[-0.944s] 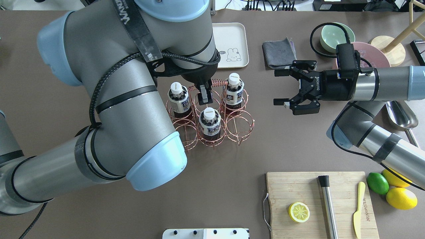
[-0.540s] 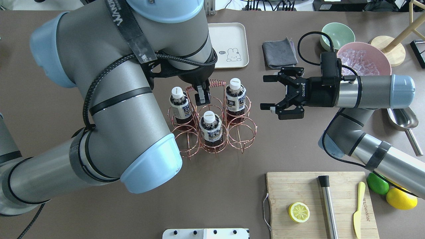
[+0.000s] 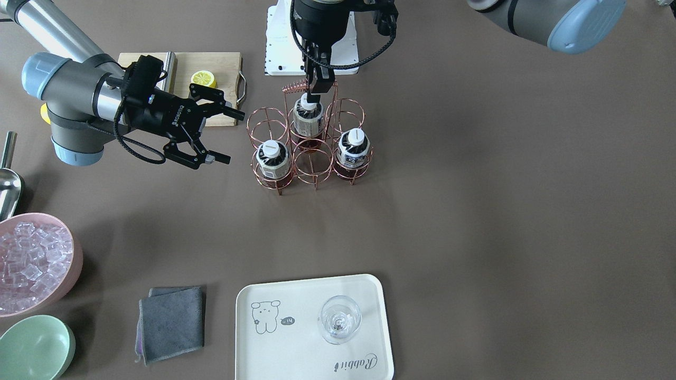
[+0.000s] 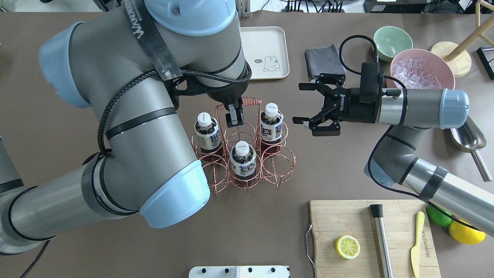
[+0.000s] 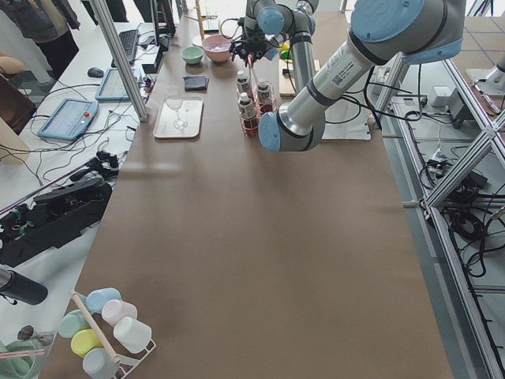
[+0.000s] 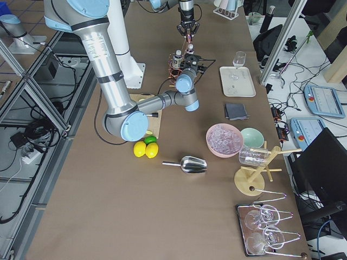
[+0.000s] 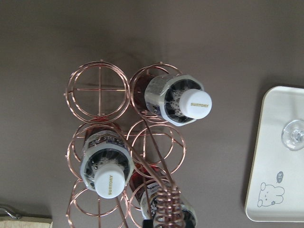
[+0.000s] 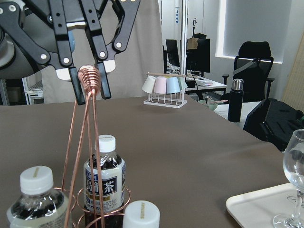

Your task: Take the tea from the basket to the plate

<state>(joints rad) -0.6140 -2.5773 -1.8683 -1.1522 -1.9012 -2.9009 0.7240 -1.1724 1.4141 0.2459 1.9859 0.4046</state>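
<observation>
The copper wire basket (image 4: 278,166) hangs above mid-table and holds three tea bottles (image 4: 243,159), (image 4: 204,131), (image 4: 270,124) with white caps. My left gripper (image 4: 234,116) is shut on the basket's coiled handle (image 4: 251,102); the right wrist view shows its fingers (image 8: 103,83) clamped around the coil. My right gripper (image 4: 299,103) is open and empty, just right of the basket, jaws pointing at the right-hand bottle. The cream plate (image 4: 266,42) lies beyond the basket. In the front-facing view the plate (image 3: 296,338) carries a clear stemmed glass (image 3: 339,318).
A grey cloth (image 4: 324,60), a green bowl (image 4: 391,40) and a pink bowl of ice (image 4: 418,69) lie at the far right. A metal scoop (image 4: 471,143) sits to the right. A cutting board (image 4: 347,220) with a lemon half, muddler and knife is near right.
The basket and bottles have shifted toward the near edge with the left gripper on the handle. The right gripper, still open, has moved left toward the basket.
</observation>
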